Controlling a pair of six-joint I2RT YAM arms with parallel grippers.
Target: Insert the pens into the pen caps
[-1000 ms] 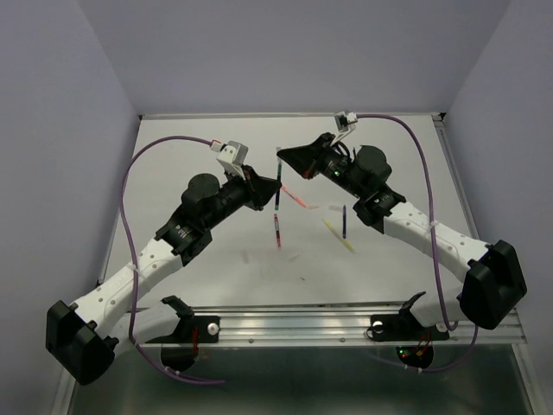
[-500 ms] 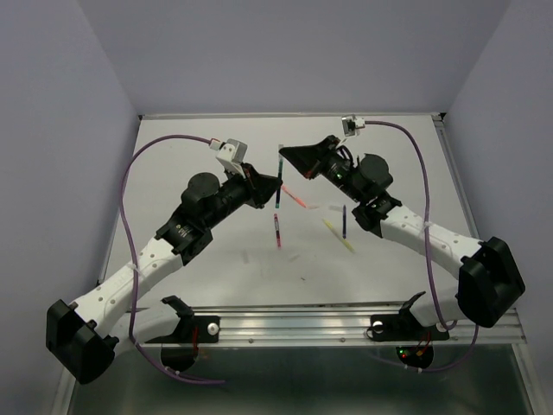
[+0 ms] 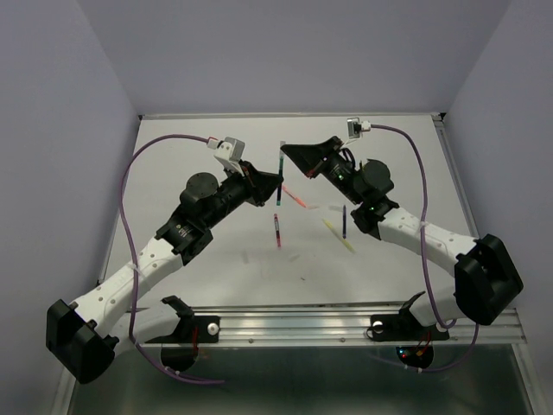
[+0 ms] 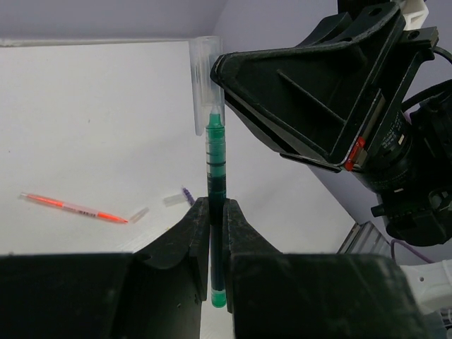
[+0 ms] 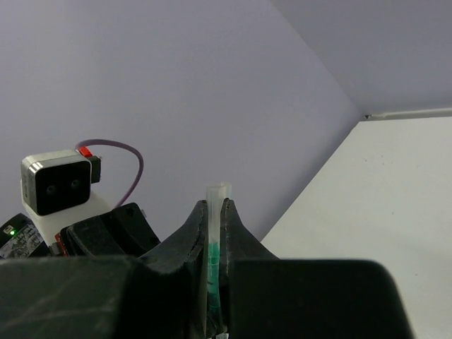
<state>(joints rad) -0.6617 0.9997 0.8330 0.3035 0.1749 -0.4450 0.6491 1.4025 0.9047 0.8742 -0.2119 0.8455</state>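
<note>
My left gripper is shut on a dark green pen that stands upright between its fingers. The pen's green tip sits inside the mouth of a pale translucent pen cap. My right gripper is shut on that cap, and green shows through its wall lower down. From above, the two grippers meet tip to tip over the far middle of the table, left gripper below right gripper, with the pen between them.
On the table lie a red-and-dark pen, an orange-pink pen, a yellow pen and a dark blue pen. Small loose caps lie near the orange-pink pen. A metal rail runs along the near edge.
The right arm's wrist has shifted a little to the right and its gripper has tilted slightly. The left gripper has edged up toward it. Both grips are unchanged.
</note>
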